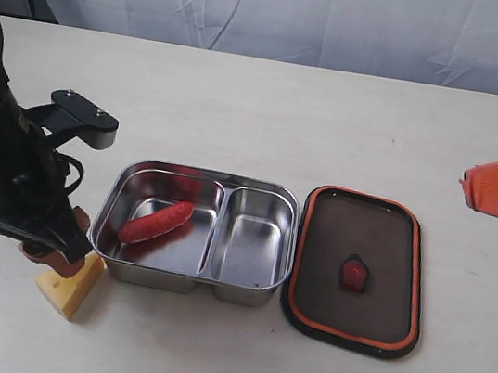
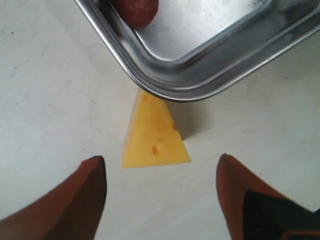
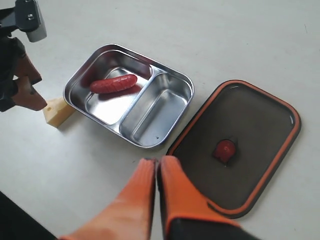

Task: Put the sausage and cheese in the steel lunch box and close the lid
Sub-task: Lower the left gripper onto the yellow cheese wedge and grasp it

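1. Cheese [image 1: 69, 289] – nearest item in the exterior view, on the table [image 1: 243, 101] outside the steel lunch box [image 1: 188, 282], at its front-left corner.
2. Left gripper [image 2: 160, 159] – fingers [image 2: 95, 172] spread wide either side of the cheese, clear of it on both sides.
3. Left wrist view only: the wedge's point runs up to the box's rounded rim; contact cannot be told.
4. Sausage [image 1: 158, 221] lies aslant in the larger compartment.
5. Lid [image 1: 380, 253] lies flat, orange rim up, just beside the box's right edge.
6. Right gripper [image 3: 157, 162] – fingers pressed together, gripping nothing, held well apart from the lid at the exterior view's right edge.
7. Open tabletop lies beyond the box and lid; the right wrist view shows the box, lid and cheese together.
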